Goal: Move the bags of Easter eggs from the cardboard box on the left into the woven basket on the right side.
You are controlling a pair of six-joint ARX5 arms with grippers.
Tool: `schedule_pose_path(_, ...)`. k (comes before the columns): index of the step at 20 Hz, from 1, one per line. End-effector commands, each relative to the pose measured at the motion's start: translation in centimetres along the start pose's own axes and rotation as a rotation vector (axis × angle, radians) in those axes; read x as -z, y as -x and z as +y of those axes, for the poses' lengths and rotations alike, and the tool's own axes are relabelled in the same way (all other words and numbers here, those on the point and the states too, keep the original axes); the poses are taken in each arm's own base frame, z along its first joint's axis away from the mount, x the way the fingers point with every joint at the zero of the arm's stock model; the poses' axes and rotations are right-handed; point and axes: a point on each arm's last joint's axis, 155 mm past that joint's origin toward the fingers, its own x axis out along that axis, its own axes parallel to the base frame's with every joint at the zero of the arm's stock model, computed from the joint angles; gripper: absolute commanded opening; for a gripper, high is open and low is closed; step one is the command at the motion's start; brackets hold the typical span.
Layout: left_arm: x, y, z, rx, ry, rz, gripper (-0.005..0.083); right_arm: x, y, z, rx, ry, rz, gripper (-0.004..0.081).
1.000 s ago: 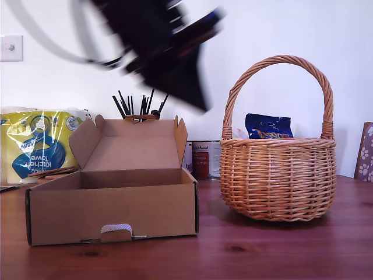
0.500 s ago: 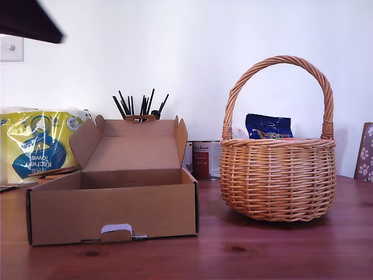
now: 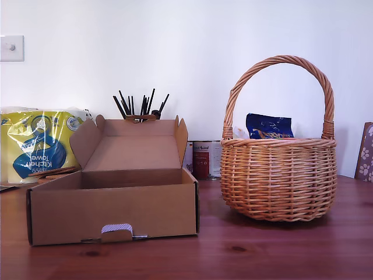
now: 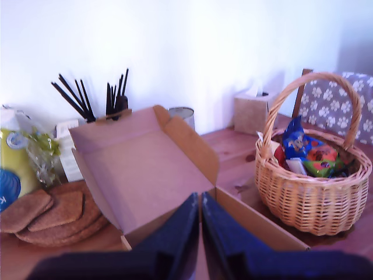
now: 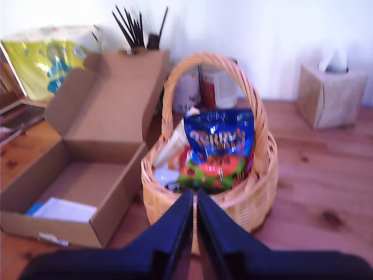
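The cardboard box (image 3: 111, 213) stands open at the exterior view's left, lid flap up. The woven basket (image 3: 278, 178) stands at that view's right, a dark blue bag (image 3: 268, 126) poking above its rim. No arm shows in the exterior view. My first gripper (image 4: 200, 199) is shut and empty, high over the box (image 4: 145, 175). My second gripper (image 5: 195, 195) is shut and empty, above the basket (image 5: 233, 201), which holds the blue bag (image 5: 220, 137), a red-and-green bag (image 5: 213, 170) and a white one (image 5: 172, 146). A flat white-and-blue thing (image 5: 61, 210) lies in the box; I cannot tell what it is.
A yellow-and-blue kitchen towel pack (image 3: 35, 146), a holder of black sticks (image 3: 140, 105) and tins (image 3: 204, 158) stand behind the box. Cork mats (image 4: 46, 216) lie beside it. A tissue box (image 5: 329, 93) is behind the basket. A flowered panel (image 3: 366, 151) is at the exterior view's right edge.
A blurred dark arm that filled the top of the exterior view swept to its upper left and has left the picture. Box, basket and blue bag have not moved.
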Motion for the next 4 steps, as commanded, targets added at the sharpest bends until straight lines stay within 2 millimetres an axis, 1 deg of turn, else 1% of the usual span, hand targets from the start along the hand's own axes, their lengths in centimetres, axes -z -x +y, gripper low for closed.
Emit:
schedule_pose_path(1, 0.4, -0.1, -0.1, 0.003, 0.004, 0.010, 0.0002, 1.2, -0.2, 0.0, 0.000, -0.004, 0.035, -0.0012)
schedule_pose_path(4, 1.4, -0.1, -0.1, 0.004, 0.005, 0.051, 0.0002, 2.5, -0.1, -0.1, 0.003, -0.007, 0.085, -0.0012)
